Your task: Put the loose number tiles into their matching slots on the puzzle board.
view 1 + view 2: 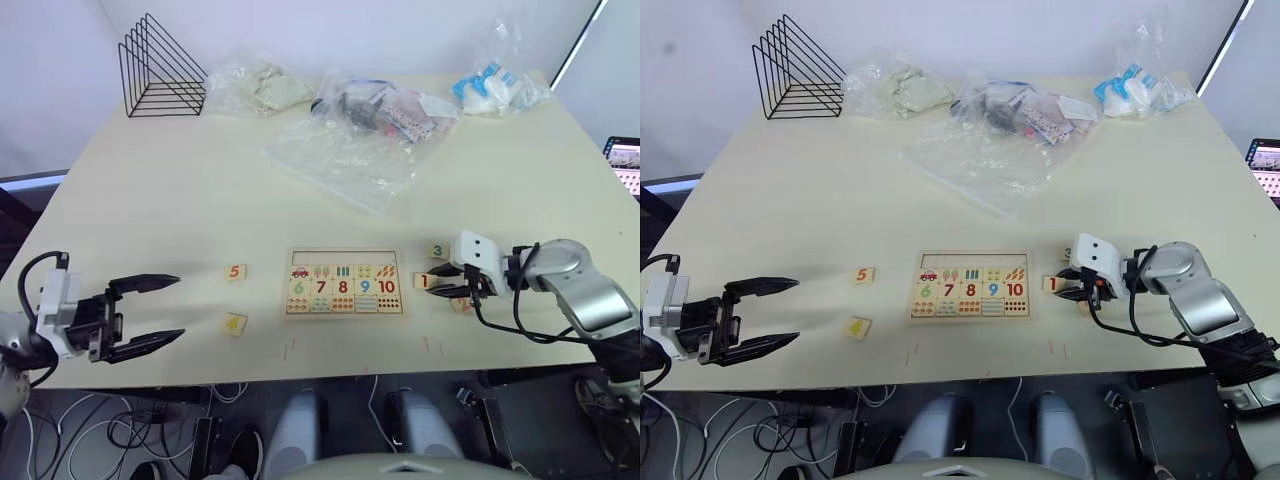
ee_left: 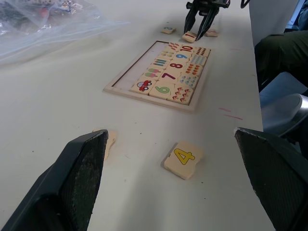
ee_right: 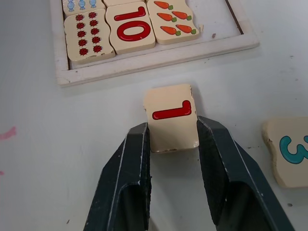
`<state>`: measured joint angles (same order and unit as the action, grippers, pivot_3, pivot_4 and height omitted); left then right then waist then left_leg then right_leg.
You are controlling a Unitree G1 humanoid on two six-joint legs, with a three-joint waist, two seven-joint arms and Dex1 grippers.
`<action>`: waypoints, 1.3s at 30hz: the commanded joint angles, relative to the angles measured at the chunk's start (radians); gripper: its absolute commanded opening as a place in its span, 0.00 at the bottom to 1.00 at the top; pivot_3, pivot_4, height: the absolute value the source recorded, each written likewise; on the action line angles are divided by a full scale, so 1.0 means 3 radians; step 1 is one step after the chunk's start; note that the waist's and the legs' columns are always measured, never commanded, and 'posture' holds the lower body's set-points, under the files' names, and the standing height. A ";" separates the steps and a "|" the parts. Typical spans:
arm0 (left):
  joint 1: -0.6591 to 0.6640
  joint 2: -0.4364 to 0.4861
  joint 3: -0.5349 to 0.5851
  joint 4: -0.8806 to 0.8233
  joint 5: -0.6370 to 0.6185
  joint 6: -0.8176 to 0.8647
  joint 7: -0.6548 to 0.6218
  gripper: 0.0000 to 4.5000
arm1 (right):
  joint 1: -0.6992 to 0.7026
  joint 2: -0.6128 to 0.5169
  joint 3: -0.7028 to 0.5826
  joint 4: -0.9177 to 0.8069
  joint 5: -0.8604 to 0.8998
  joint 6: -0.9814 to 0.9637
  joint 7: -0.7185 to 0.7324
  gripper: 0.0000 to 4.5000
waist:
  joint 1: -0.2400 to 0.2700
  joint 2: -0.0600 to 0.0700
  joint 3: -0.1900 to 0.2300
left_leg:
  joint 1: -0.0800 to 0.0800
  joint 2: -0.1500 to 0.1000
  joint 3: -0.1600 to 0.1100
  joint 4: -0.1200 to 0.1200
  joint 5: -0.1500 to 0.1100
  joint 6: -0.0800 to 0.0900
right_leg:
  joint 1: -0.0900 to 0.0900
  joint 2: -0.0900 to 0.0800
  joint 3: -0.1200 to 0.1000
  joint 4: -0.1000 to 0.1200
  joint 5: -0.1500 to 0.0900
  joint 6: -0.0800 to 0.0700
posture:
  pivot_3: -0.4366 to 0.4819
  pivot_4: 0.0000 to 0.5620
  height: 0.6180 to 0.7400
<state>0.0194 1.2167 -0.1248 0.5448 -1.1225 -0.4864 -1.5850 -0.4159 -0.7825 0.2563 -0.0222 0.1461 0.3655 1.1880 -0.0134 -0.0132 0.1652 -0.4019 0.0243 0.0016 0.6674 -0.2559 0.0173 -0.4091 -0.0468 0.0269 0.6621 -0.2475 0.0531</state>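
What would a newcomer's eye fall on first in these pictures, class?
First, the right tool, its fingers closed around the 1 tile on the table just right of the puzzle board, whose lower rows hold 6 to 10. Next, the left tool hovering open near the table's front-left edge, with the loose 5 tile and 4 tile lying between it and the board.

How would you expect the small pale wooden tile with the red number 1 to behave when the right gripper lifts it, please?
The pale wooden tile with the red 1 looks stiff, so it should not bend. It looks thin and small, so probably light. The right gripper holds only its near end by smooth-looking edges, so it might slip or tilt.
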 commanded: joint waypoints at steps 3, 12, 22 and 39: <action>-0.0004 0.0026 0.0108 0.0002 -0.0017 -0.0038 -0.0098 1.00 | -0.0053 -0.0068 -0.0087 -0.0220 0.0105 0.0152 0.0086 0.18 | 0.0000 0.0000 0.0000 | 0.0000 0.0000 0.0000 0.0000 0.0000 0.0000 | 0.0000 0.0000 0.0000 0.0000 0.0000 0.0000 | 0.48 0.27 1.00; 0.0096 -0.0013 0.0366 -0.0034 -0.0109 0.0006 -0.0098 1.00 | -0.0410 -0.0027 -0.0010 -0.0738 0.0279 0.0922 0.0055 0.18 | -0.0002 0.0000 0.0001 | 0.0000 0.0002 -0.0011 0.0000 0.0000 0.0000 | -0.0001 -0.0001 0.0000 0.0000 0.0000 0.0000 | 0.48 0.27 1.00; 0.0195 0.0013 0.0482 -0.0132 -0.0141 0.0135 -0.0098 1.00 | -0.1226 0.0330 0.0476 -0.0904 0.0181 0.1784 -0.0228 0.18 | -0.0010 -0.0001 0.0004 | -0.0002 0.0006 -0.0015 -0.0001 0.0000 0.0000 | -0.0004 -0.0002 0.0000 0.0001 -0.0006 -0.0011 | 0.48 0.27 1.00; 0.0219 0.0068 0.0347 -0.0316 -0.0124 0.0140 -0.0098 1.00 | -0.2332 0.1446 0.1181 -0.0016 0.0056 0.2703 -0.0803 0.18 | -0.0020 -0.0001 0.0004 | -0.0045 -0.0004 -0.0021 0.0005 0.0000 0.0000 | -0.0037 -0.0002 -0.0019 0.0002 0.0002 -0.0002 | 0.48 0.27 1.00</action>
<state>0.0881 1.2116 -0.0199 0.4574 -1.1441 -0.4416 -1.5854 -1.0842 -0.3640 0.6036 -0.0299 0.1640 1.1559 0.9602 -0.0193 -0.0134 0.1666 -0.4154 0.0230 -0.0048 0.6690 -0.2558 0.0172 -0.4202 -0.0473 0.0211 0.6630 -0.2468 0.0526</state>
